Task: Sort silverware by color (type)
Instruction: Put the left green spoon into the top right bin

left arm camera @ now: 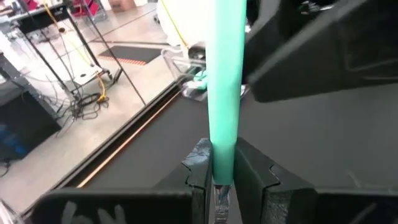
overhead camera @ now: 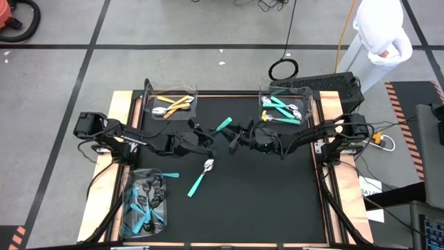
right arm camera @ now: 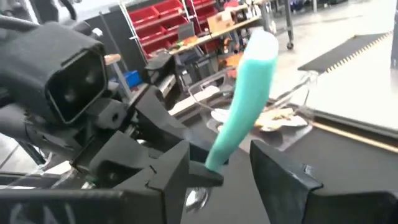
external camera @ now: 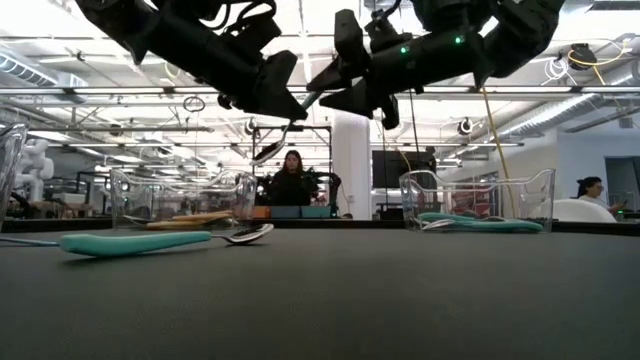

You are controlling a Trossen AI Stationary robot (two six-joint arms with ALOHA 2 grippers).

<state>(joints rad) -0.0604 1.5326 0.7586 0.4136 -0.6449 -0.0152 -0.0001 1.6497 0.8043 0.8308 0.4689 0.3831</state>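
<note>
**Left tool held a teal spoon in mid-air, right tool just beside it**

The left tool (overhead camera: pixel 210 141) hung above the middle of the black surface (overhead camera: pixel 277 201) in the high view, its fingers closed on a teal-handled spoon (overhead camera: pixel 223 126) whose handle pointed up and away toward the far edge. The right tool (overhead camera: pixel 236 141) faced it from just beside, fingers apart. A second teal-handled spoon with a silver head (overhead camera: pixel 201 177) lay loose on the surface nearer the front. A clear plastic bin at far left (overhead camera: pixel 173 104) held orange-handled pieces, a clear plastic bin at far right (overhead camera: pixel 283 107) held teal-handled pieces with silver heads, and a clear plastic bin at near left (overhead camera: pixel 144 203) held blue-handled pieces with dark heads. A white (overhead camera: pixel 380 35) object stood beyond the far right corner.

In the low view, both arms met high above the surface, and the loose teal spoon (external camera: pixel 160 240) lay flat at left. People sat in the room behind.

The left wrist view showed that arm's own fingers (left arm camera: pixel 199 171) pinched tight around the base of the teal handle (left arm camera: pixel 225 81), near its silver neck, with the handle rising straight ahead.

The right wrist view showed that arm's fingers (right arm camera: pixel 171 168) spread, the teal handle (right arm camera: pixel 245 99) standing in the gap between them; whether they touched it could not be told.
</note>
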